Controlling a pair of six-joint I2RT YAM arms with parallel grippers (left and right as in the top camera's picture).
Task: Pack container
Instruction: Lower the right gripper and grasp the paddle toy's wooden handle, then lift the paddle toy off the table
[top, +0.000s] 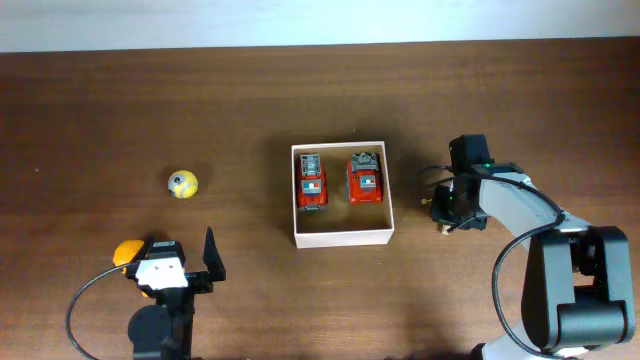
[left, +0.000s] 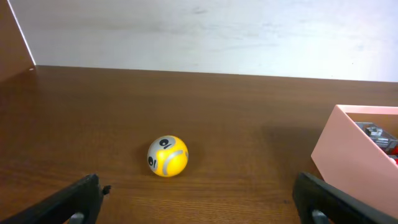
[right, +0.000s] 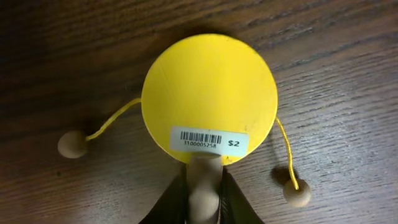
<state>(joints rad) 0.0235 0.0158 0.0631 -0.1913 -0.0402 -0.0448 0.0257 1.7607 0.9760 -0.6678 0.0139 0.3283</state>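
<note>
Yellow drum toy (right: 209, 93) lies flat on the bench (top: 100, 110), the right claw (right: 205, 193) clamped on its handle (right: 204, 165). The container (top: 342, 238) sits mid-bench, just left of that claw, with two red cars (top: 312, 183) inside. I judge the grasp made. Next comes an opening of the right claw, then a fresh grip. The left claw (left: 202, 200) stands apart, facing a yellow ball (left: 167, 156).
</note>
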